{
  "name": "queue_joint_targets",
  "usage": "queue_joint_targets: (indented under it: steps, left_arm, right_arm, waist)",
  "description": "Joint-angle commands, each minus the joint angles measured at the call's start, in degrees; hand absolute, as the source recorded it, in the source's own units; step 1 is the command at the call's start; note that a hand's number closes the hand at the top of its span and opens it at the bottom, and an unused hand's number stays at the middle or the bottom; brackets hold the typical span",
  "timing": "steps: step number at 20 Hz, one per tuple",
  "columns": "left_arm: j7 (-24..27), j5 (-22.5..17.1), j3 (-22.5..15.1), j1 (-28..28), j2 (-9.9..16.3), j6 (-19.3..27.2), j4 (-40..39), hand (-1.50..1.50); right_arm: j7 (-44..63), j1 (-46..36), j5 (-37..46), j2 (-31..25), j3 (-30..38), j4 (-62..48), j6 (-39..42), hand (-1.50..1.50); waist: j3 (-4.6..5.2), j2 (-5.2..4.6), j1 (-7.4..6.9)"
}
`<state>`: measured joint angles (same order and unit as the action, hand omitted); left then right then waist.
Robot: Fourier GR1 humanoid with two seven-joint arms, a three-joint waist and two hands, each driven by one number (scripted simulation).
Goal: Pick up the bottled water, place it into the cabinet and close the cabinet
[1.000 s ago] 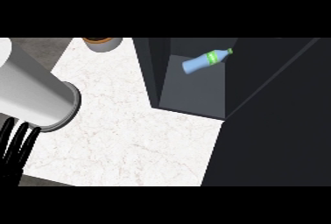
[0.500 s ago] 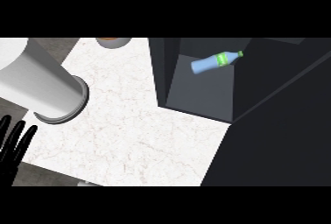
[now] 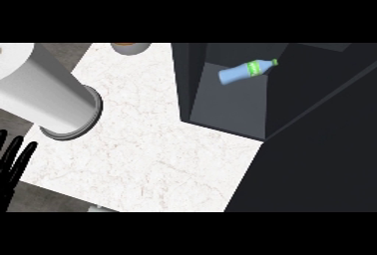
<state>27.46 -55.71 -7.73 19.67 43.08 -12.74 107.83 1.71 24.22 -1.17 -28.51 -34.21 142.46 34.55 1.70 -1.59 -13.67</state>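
Bottled water (image 3: 246, 71) lying on its side inside the open cabinet (image 3: 228, 107) at far right, green cap pointing right. Left hand (image 3: 13, 162) at the near left edge, fingers (image 3: 23, 155) straight and spread, holding nothing, well apart from the bottle across the marbled surface (image 3: 147, 149). Grey cylinder (image 3: 44, 89) at far left. Brown-filled cup (image 3: 131, 47) at the far edge.

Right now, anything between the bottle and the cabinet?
No. The bottle already lies on its side inside the open cabinet. Only the left hand shows, at the lower left edge, away from both.
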Motion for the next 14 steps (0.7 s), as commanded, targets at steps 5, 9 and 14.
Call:
queue_joint_targets:
  steps: [5, 9, 14]
  left_arm:
    - [-0.14, -0.74, 0.95, 0.09, 0.80, -1.51, -0.81, -1.50]
    - [0.15, -1.34, 1.91, -0.48, 0.67, -1.11, -0.78, -1.50]
    - [-0.08, -1.26, 1.40, -1.06, 1.09, -2.88, -0.76, -1.50]
  right_arm:
    - [5.26, -4.69, 0.41, 2.96, -4.52, 0.29, -0.99, 1.50]
    - [5.00, -3.65, -1.61, 4.09, -5.24, -1.05, -1.38, 1.50]
    - [3.99, -2.50, -5.09, 3.72, -6.82, -2.64, 0.59, 1.50]
  waist:
    - [0.18, -0.48, 0.06]
    - [-0.03, -1.18, 0.16]
    - [-0.06, -2.72, -1.84]
